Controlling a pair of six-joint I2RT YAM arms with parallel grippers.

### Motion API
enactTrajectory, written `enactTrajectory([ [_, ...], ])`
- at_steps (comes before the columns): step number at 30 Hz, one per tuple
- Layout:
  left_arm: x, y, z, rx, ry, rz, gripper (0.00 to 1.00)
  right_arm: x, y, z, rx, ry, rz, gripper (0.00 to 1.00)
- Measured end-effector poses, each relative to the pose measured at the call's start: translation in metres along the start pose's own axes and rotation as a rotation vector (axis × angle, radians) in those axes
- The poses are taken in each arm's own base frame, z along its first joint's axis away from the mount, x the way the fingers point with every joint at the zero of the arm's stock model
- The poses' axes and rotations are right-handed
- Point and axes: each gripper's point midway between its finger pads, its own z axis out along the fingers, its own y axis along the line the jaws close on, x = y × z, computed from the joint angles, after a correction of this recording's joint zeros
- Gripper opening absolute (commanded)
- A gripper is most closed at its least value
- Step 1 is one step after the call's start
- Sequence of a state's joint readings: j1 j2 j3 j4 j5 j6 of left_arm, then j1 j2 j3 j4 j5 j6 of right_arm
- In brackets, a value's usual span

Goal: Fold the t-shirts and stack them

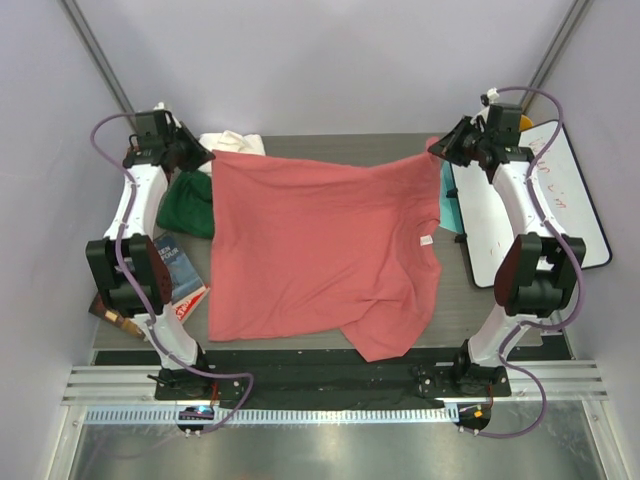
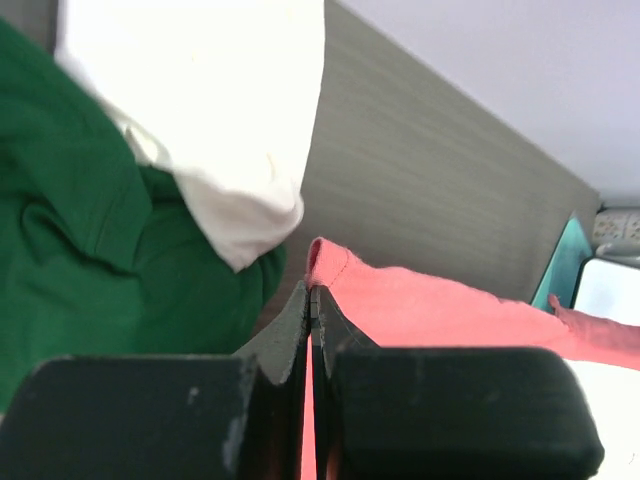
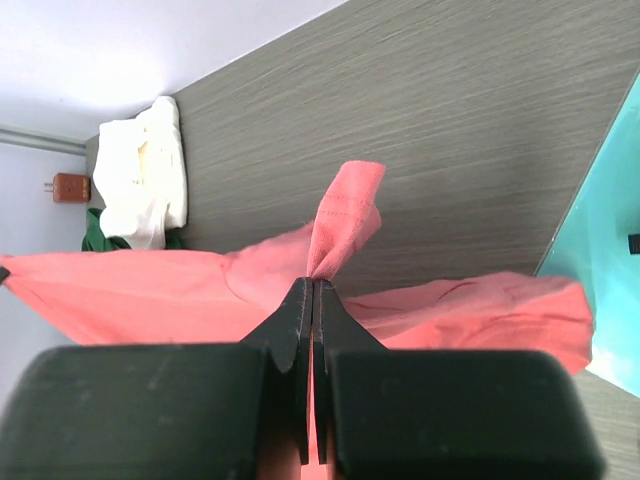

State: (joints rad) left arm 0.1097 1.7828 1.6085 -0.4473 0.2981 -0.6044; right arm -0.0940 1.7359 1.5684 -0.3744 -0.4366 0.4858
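- I counted three t-shirts: one salmon-pink shirt spread across the table, with one dark green shirt and one cream-white shirt bunched together at its far-left corner.
- Two grippers held the salmon-pink shirt's far edge: the left gripper and the right gripper, each with jaws pressed together on cloth.

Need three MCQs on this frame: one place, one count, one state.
1. The dark green t-shirt lies: A) left of the salmon-pink t-shirt B) right of it C) on top of it.
2. T-shirts in view: A) two B) three C) four.
3. The left gripper is: A) open B) shut on nothing C) shut on the salmon-pink t-shirt.
Answers: 1 A, it sits bunched beside the pink shirt's left edge. 2 B, pink, green and the cream-white t-shirt. 3 C, the pink hem is pinched between its closed fingers.
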Motion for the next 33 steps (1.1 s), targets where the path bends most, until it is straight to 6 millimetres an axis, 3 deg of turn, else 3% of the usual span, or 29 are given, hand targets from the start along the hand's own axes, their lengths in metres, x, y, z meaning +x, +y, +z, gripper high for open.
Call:
enactTrajectory([
  [6,-0.024,-0.006,0.010,0.014,-0.035,-0.015,0.00,-0.008,-0.009,0.017,0.009,0.005,0.014,0.01],
  [16,-0.029,0.038,0.030,-0.059,0.009,-0.094,0.00,-0.008,-0.031,0.031,0.043,0.029,0.045,0.01],
  [25,-0.028,0.035,0.030,-0.038,0.027,-0.116,0.00,-0.009,-0.029,0.033,0.029,0.035,0.050,0.01],
  [29,-0.020,0.036,0.031,-0.025,0.050,-0.121,0.00,0.007,-0.034,0.030,0.038,0.063,0.068,0.01],
  [33,0.002,0.045,0.033,-0.040,0.104,-0.141,0.00,0.030,-0.038,0.020,0.050,0.096,0.087,0.01],
])
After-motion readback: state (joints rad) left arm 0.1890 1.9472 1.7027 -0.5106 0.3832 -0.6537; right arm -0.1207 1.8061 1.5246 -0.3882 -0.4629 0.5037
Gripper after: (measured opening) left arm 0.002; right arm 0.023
